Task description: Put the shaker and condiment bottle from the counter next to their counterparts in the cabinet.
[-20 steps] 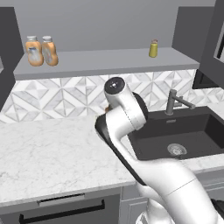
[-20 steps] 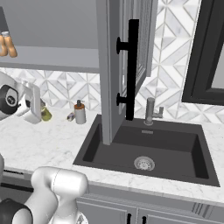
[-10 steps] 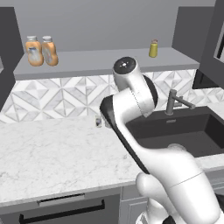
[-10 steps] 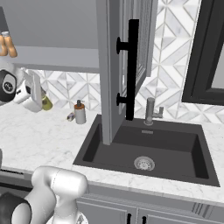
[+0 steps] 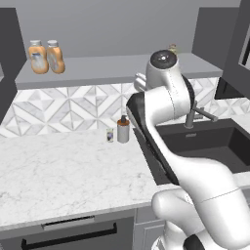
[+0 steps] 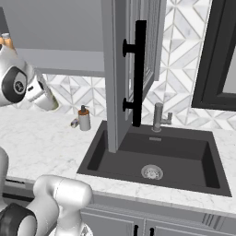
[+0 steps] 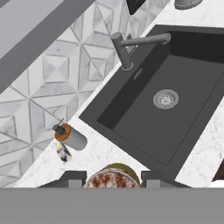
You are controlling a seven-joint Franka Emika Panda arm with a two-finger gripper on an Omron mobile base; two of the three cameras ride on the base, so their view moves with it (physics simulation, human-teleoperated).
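Gripper [image 7: 113,179] sits above the counter [image 5: 58,176], below the cabinet [image 5: 97,68] shelf edge, open air over the sink [image 7: 162,109]. Jaws clamped on the shaker [image 7: 112,177], pinched between both fingertips; pump dispenser [image 5: 123,129] and tiny jar [image 5: 110,135] are below by the backsplash.

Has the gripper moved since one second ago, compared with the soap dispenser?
Yes. In the right base view the gripper, shut on the shaker, has risen up from level with the soap dispenser toward the shelf.

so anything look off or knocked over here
The tiny jar is lying on its side on the counter. The two orange bottles stand upright on the cabinet shelf, the pump dispenser upright on the counter; nothing is spilled.
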